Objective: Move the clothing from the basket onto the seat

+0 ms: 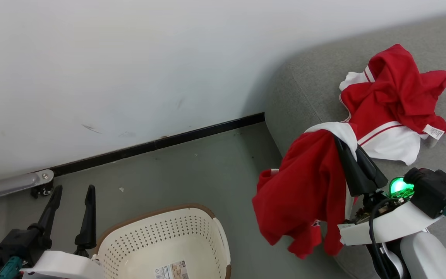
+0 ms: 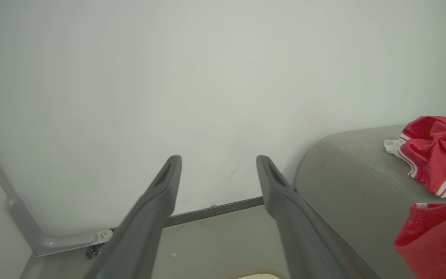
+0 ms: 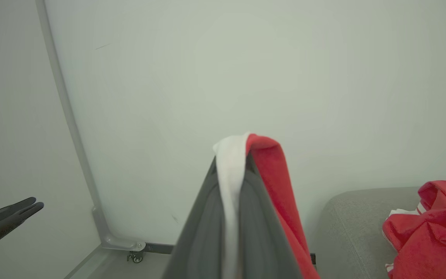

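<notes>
Mostly red clothing point(image 1: 304, 190) — white-trimmed, crumpled, dangling.

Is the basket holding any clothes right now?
No, the basket has nothing visible inside except a printed label.

Ahead of me, from nine o'clock round to one, stands a plain pale wall point(image 1: 130, 58), evenly lit, with a few faint scuffs point(image 1: 90, 128) low down. A black skirting strip point(image 1: 157, 144) runs along its foot, where it meets a grey-green floor point(image 1: 192, 174). At nine o'clock a grey metal frame foot point(image 1: 14, 184) lies along the floor, a small castor point(image 1: 43, 190) at its end. At two o'clock sits a grey fabric sofa point(image 1: 296, 97), its rounded corner by the wall.
</notes>
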Motion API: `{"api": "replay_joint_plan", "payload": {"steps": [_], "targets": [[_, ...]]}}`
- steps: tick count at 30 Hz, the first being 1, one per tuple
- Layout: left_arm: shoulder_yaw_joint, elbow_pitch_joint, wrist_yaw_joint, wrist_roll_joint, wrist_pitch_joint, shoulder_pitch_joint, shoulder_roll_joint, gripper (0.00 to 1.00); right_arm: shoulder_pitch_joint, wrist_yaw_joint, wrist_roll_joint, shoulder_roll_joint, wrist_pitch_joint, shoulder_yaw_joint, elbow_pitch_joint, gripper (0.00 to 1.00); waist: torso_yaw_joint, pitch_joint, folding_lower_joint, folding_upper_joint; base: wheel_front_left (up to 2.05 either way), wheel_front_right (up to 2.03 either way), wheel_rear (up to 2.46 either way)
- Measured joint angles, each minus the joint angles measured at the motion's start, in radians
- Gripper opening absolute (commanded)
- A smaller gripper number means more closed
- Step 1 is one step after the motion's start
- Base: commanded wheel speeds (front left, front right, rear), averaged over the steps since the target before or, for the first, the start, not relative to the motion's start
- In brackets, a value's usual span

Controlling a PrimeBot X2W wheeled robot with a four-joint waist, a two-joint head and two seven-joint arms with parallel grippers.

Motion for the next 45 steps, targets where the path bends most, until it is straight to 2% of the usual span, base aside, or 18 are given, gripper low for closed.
{"api": "replay_joint_plan", "payload": {"steps": [22, 40, 45], "targets": [[-0.004, 0.021, -0.02, 0.0, 0.0, -0.035, 0.006, 1.0, 0.022, 0.0, -0.024, 0.014, 0.0, -0.012, -0.033, 0.0, -0.15, 0.025, 0.0, 0.0, 0.0, 0.0, 0.0], [0.021, 0.007, -0.01, 0.007, 0.0, -0.035, 0.02, 1.0, 0.023, 0.0, -0.024, 0.018, 0.0, 0.017, -0.032, 0.0, -0.259, 0.058, 0.0, 0.0, 0.0, 0.0, 0.0], [0.026, -0.011, -0.002, 0.008, 0.0, -0.034, 0.029, 1.0, 0.018, 0.0, -0.028, 0.018, 0.0, -0.01, -0.012, 0.0, -0.272, 0.074, 0.0, 0.0, 0.0, 0.0, 0.0]]}}
